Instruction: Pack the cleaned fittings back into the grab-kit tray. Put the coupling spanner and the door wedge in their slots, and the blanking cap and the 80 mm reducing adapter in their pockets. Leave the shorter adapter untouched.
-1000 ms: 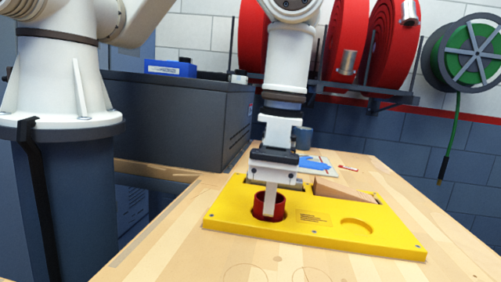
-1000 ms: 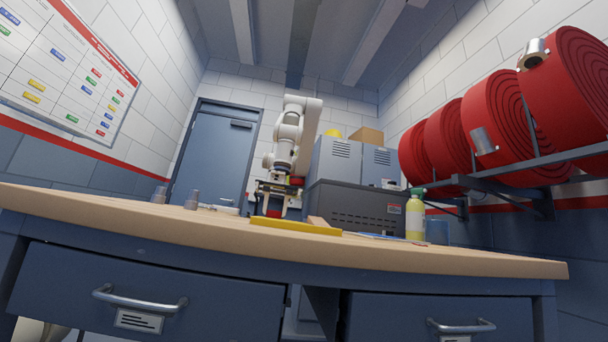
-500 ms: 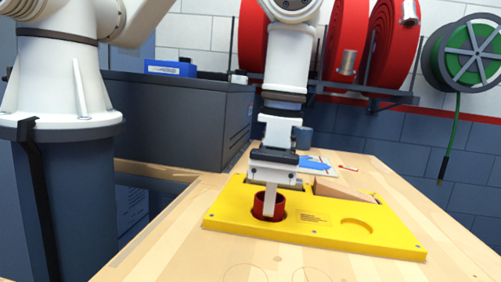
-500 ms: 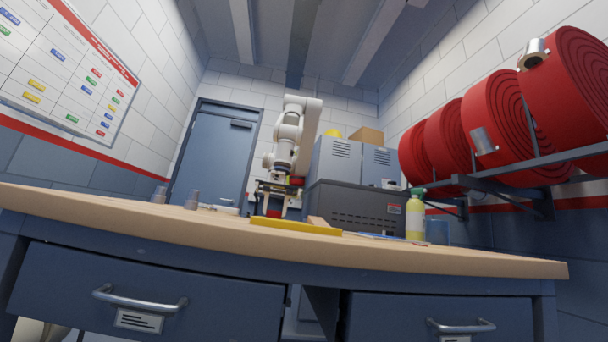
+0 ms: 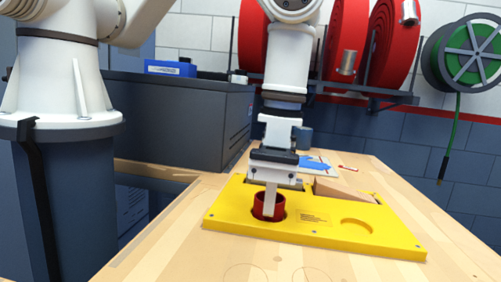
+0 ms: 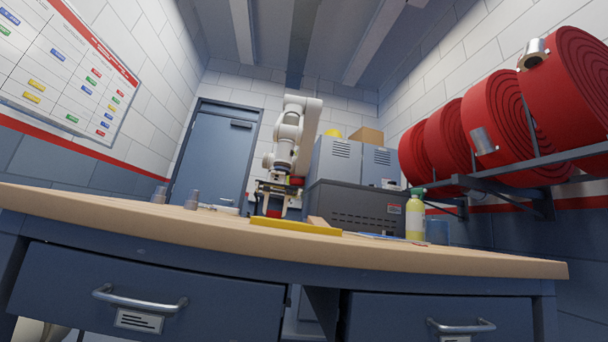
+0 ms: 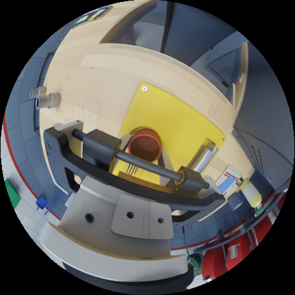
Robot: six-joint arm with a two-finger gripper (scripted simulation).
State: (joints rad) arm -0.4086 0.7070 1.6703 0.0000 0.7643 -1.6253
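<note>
The red blanking cap [image 5: 268,206] sits upright in the left round pocket of the yellow grab-kit tray [image 5: 313,219], and my gripper [image 5: 269,211] is closed around it from above. The wooden door wedge [image 5: 341,191] lies in its slot at the tray's back right. The grey coupling spanner [image 7: 205,157] lies in the back left slot, mostly hidden behind my gripper in the side camera. The right round pocket [image 5: 355,226] is empty. Two grey adapters [image 6: 191,199] [image 6: 159,195] stand upright far along the bench.
A yellow spray bottle [image 6: 415,215] and a blue cup [image 5: 303,138] stand behind the tray, beside a blue-printed card [image 5: 317,165] and a small red tag [image 5: 348,168]. A dark cabinet [image 5: 176,117] borders the bench's back left. Hose reels hang on the wall.
</note>
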